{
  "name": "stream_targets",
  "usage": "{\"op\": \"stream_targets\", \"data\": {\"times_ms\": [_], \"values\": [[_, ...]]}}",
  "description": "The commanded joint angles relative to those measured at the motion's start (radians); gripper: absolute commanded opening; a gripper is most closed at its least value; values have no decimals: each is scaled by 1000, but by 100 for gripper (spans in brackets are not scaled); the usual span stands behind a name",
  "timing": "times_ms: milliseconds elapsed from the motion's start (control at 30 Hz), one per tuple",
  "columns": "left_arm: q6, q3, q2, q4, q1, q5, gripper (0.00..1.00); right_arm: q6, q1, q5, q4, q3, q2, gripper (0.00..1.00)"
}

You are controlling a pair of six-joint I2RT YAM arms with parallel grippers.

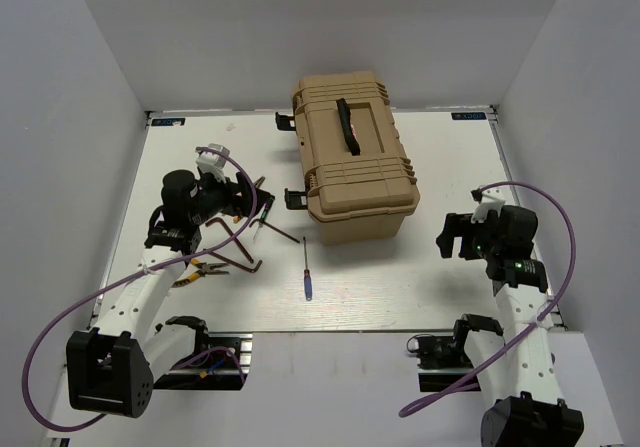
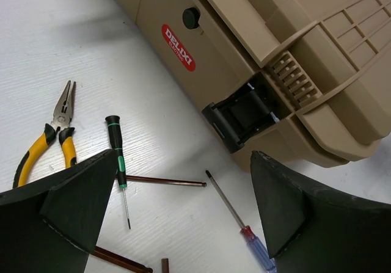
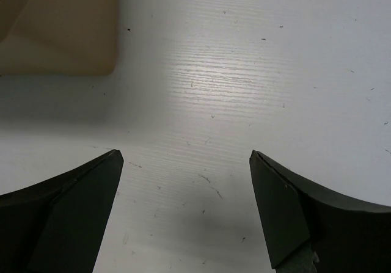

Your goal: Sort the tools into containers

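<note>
Blue-handled screwdriver [image 2: 247, 233] between the wide-spread left jaws

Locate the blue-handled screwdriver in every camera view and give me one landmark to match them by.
Top external: the blue-handled screwdriver lies on the table near picture centre, just below the toolbox's near left corner.
Left wrist: the screwdriver is at the bottom edge, right of centre, its handle nearest the camera.
Right wrist: not in it.
Shared landmark: the tan toolbox, which shows in all three views.
</note>
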State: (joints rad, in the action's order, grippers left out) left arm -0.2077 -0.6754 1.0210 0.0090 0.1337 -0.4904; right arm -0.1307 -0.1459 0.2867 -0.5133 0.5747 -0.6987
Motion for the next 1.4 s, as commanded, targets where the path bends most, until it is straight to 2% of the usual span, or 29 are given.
{"op": "stream_targets", "data": {"times_ms": [0, 133, 300, 333, 367, 400, 433, 500, 533, 600, 667, 700, 733, 767, 867, 1000, 1033, 1133, 1200, 1267, 1367], "values": [[-1, 2, -21, 17, -2, -31, 100, -6, -9, 0, 33, 10, 19, 90], [-1, 2, -21, 17, -2, -31, 100, -24, -23, 37, 24, 1, 37, 90], [-1, 2, -21, 17, -2, -31, 100, -231, -27, 134, -68, 0, 96, 90], [-1, 2, -21, 17, -2, -31, 100, -240, -24, 147, -100, 31, 100, 89], [-1, 2, -21, 17, -2, -31, 100, -251, -26, 154, -108, 49, 93, 84], [-1, 2, -21, 17, -2, -31, 100, -251, -26, 157, -120, 72, 71, 76], [-1, 2, -21, 17, -2, -42, 100, -253, -27, 167, -157, 162, 59, 46], [-1, 2, -12, 17, -2, -51, 100, -235, -23, 190, -172, 227, -2, 0], [-1, 2, -12, 17, -2, -51, 100, -209, -21, 263, -192, 323, -24, 0], [-1, 2, -12, 17, -2, -51, 100, -122, -15, 395, -192, 399, -94, 0], [-1, 2, -12, 17, -2, -51, 100, -69, -3, 442, -153, 447, -143, 4], [-1, 2, -12, 17, -2, -51, 100, -14, 3, 472, -118, 471, -172, 12], [-1, 2, -12, 17, -2, -51, 100, 0, 12, 479, -97, 502, -186, 28], [-1, 2, -12, 17, -2, -51, 100, 12, 25, 485, -81, 543, -220, 35], [-1, 2, 11, 17, -2, -60, 100, 86, 71, 491, -53, 635, -315, 46], [-1, 2, 21, 17, -2, -70, 100, 187, 144, 428, -7, 740, -455, 49], [-1, 2, 21, 17, -2, -70, 100, 234, 216, 408, -4, 789, -534, 49], [-1, 2, 21, 17, -2, -70, 100, 302, 293, 329, -16, 919, -675, 51], [8, 2, 21, 17, -2, -70, 100, 325, 322, 283, -27, 1028, -750, 54], [8, 2, 30, 17, -2, -70, 100, 367, 368, 261, -16, 1070, -832, 60], [8, -10, 39, 8, -2, -70, 100, 382, 414, 171, -7, 1152, -927, 61]]}}
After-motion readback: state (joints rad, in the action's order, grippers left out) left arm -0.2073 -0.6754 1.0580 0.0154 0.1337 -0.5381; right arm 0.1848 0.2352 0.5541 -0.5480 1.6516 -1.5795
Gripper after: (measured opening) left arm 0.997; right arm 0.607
